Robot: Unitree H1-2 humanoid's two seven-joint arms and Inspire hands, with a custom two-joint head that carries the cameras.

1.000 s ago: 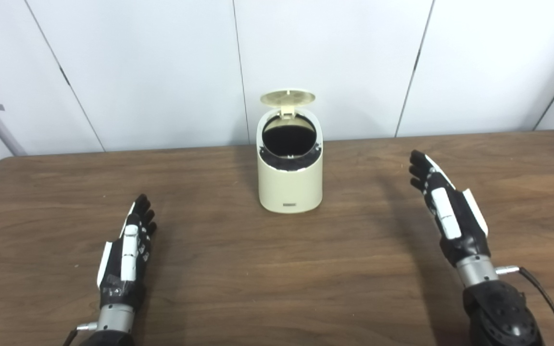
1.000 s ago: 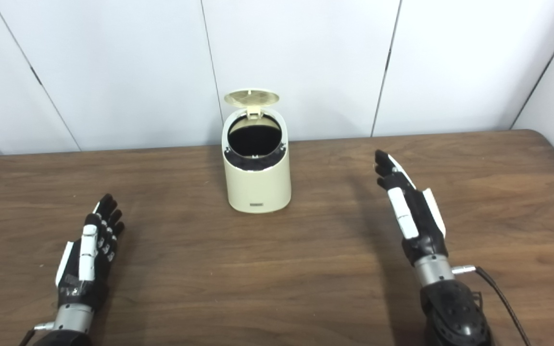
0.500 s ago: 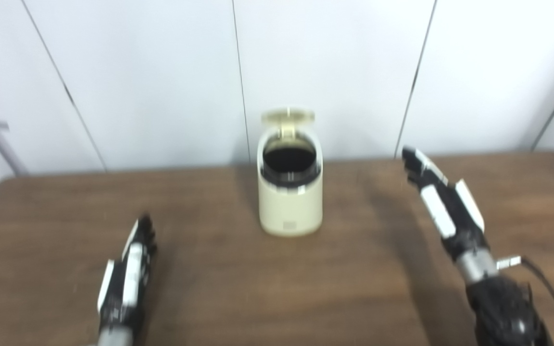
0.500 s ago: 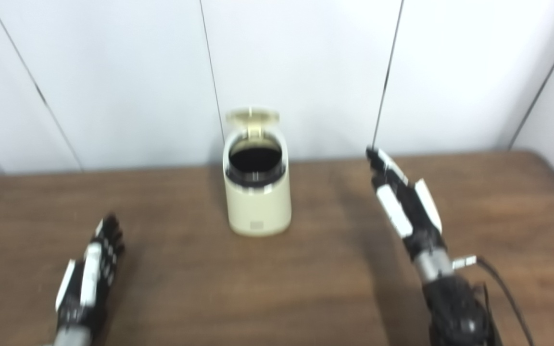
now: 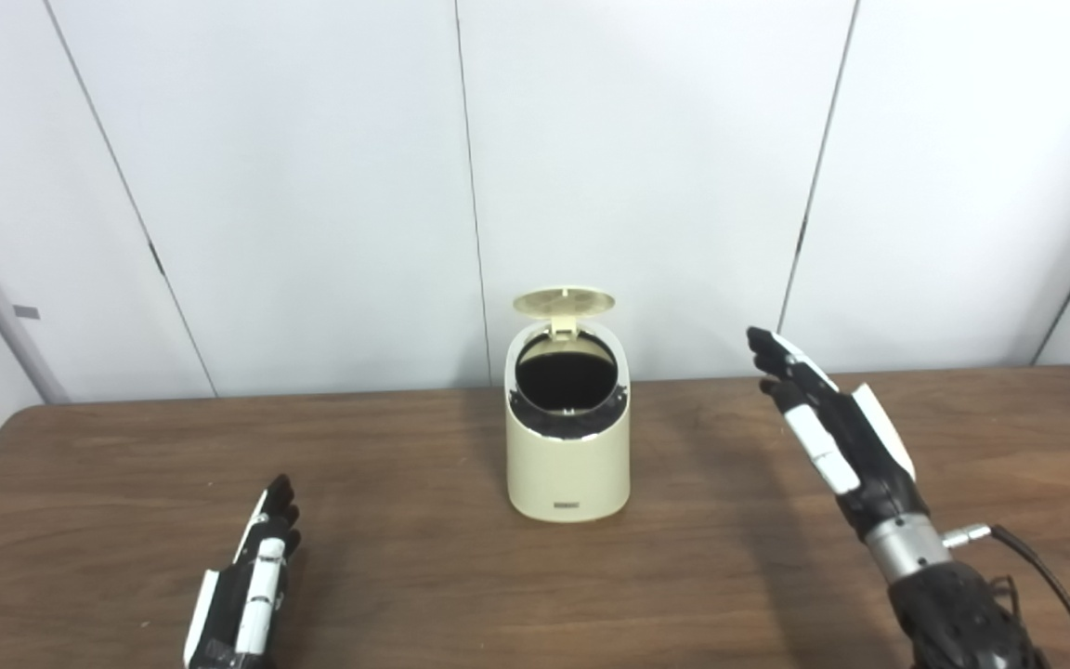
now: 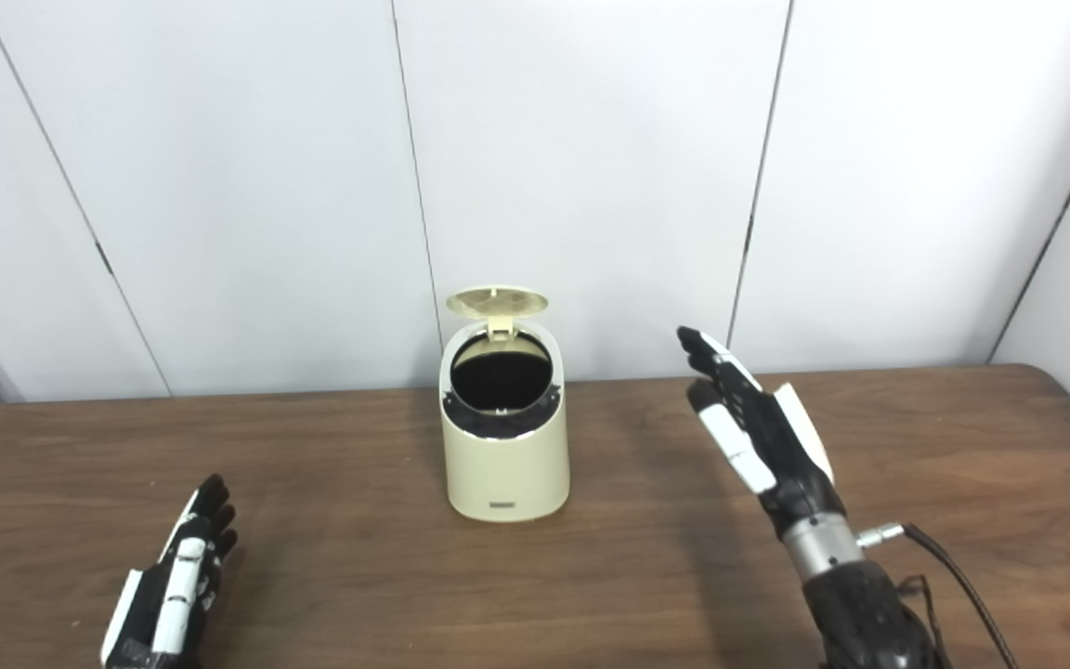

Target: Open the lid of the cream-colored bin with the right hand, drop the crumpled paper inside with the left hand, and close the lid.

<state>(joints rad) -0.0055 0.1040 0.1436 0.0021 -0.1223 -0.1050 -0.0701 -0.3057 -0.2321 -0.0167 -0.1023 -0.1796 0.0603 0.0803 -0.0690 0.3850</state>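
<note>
In the left eye view the whole picture has slid downward since a second ago, so the head camera has tilted up; that is no move of the things, and the cream-colored cylindrical plastic bin [image 5: 567,444] stands where it did on the dark brown wooden table [image 5: 424,567], near the white panelled wall [image 5: 312,186]. Its round hinged lid [image 5: 563,302] is still tipped up and back, and the black mouth shows nothing I can make out inside. What has truly changed is the black-and-white right hand [image 5: 828,437]: it has risen higher above the table and come somewhat nearer the bin, fingers stretched flat and apart, holding nothing, well clear of the lid. The black-and-white left hand [image 5: 252,585] still hovers above the table at the bottom left, fingers straight, also empty. In the right eye view the same holds: the left hand [image 6: 173,581] has nothing in it, the right hand [image 6: 753,437] hovers to the right of the bin at about the height of its rim, and no crumpled paper shows anywhere on the table. With the lid up and both hands empty, I judge the paper is probably already inside, and the rising right hand looks set to close the lid.
</note>
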